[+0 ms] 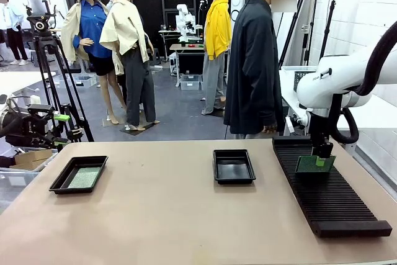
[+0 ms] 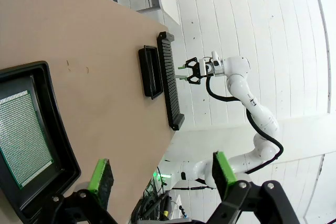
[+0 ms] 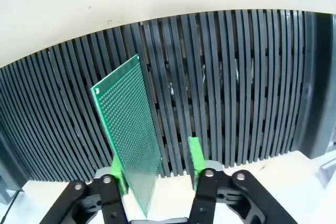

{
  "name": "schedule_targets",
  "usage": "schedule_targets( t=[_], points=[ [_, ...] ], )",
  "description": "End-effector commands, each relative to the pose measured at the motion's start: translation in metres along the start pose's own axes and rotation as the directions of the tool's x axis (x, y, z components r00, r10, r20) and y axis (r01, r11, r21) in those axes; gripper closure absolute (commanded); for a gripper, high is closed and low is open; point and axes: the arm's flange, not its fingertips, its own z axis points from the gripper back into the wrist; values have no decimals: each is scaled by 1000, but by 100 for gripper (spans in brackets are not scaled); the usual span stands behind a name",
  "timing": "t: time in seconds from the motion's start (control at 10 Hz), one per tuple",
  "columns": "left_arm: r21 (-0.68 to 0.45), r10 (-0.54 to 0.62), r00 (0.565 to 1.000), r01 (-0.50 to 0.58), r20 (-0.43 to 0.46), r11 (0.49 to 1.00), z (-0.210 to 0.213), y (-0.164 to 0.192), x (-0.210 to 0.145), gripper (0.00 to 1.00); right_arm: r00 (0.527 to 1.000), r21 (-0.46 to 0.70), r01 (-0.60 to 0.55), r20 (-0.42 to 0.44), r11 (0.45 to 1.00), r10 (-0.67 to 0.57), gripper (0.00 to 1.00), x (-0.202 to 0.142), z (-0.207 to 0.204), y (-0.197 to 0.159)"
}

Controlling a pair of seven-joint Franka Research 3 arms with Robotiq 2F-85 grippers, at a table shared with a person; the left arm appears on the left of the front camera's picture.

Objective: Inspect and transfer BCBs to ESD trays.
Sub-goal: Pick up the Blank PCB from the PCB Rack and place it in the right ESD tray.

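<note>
Right gripper (image 3: 155, 150) straddles 1 BCB (image 3: 126, 114), jaws apart; left gripper (image 2: 160, 161) gapes empty. Closing off-centre could jam it in the rack (image 3: 236, 77).

Right gripper (image 3: 156, 167) sits over the black slotted rack (image 3: 236, 77), jaws apart. A green BCB (image 3: 127, 124) stands tilted between the pads, close against one and clear of the other.

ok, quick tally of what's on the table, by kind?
Green boards: 2
Black trays: 2
Black slotted rack: 1
Total: 5
</note>
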Motion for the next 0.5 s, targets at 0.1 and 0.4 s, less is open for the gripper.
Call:
schedule_targets(
  t=[0.1,0.4],
  points=[
    [9,4,1000,-4,7,1000,-1,-2,2,0,999,-14,-23,41,1000,23,92,-3,-1,7],
    [9,4,1000,-4,7,1000,-1,-2,2,0,999,-2,-24,42,1000,24,100,-3,-1,6]
  ],
)
